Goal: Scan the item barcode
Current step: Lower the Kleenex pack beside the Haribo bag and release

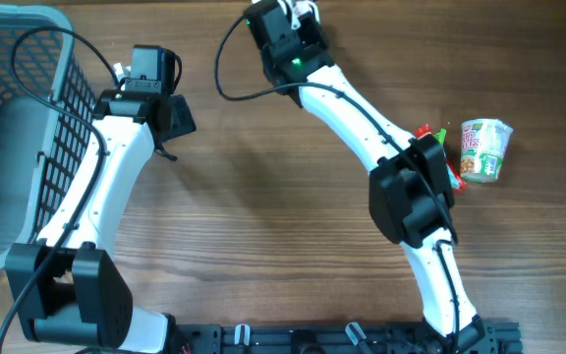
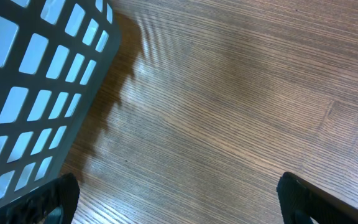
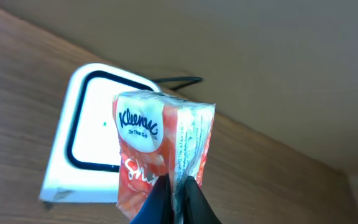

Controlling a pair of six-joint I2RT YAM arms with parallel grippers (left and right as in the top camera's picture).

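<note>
Your right jaws clamp one Kleenex tissue pack (image 3: pixel 160 143), centre frame, before one white scanner (image 3: pixel 89 124). Your left jaws gape empty over tabletop (image 2: pixel 229 93) beside one basket (image 2: pixel 36 74); one noodle cup (image 1: pixel 484 149) lies at right.

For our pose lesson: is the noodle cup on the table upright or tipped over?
Tipped over. The noodle cup lies on its side on the table; the overhead view shows its printed wall.
</note>
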